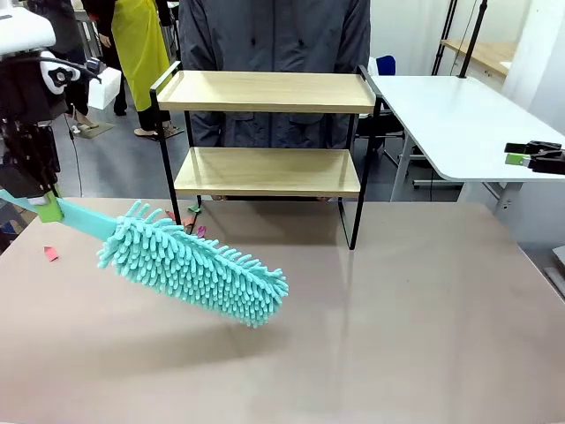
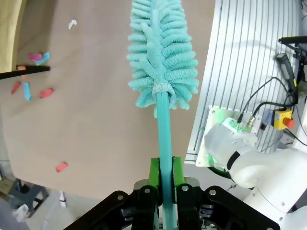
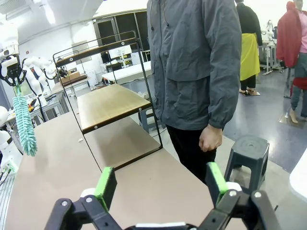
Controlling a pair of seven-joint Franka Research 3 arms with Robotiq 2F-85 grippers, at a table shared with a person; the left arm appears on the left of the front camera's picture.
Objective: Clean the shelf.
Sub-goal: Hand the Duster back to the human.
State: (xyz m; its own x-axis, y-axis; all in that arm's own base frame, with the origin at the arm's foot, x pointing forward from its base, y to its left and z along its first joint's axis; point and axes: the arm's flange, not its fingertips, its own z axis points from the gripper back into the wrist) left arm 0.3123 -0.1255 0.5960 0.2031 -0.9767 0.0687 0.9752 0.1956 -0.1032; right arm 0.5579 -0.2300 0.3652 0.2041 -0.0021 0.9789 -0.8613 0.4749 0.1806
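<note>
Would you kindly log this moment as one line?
left gripper: shut on duster | right gripper: open | shelf: untouched

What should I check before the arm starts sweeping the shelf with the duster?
1. Grip: left pincer is shut on the duster handle, pads on both sides. Ok.
2. Duster position: its head hangs above the table in front of the shelf, not yet touching a board. Ok.
3. Shelf boards: both look bare in the front view. Ok.
4. Scraps: small coloured bits lie on the table by the shelf's foot. Not ok.
5. Person: stands close behind the shelf, hand hanging by the side. Cannot tell if far enough away.
6. Right pincer: open, holding nothing. Ok.
</note>
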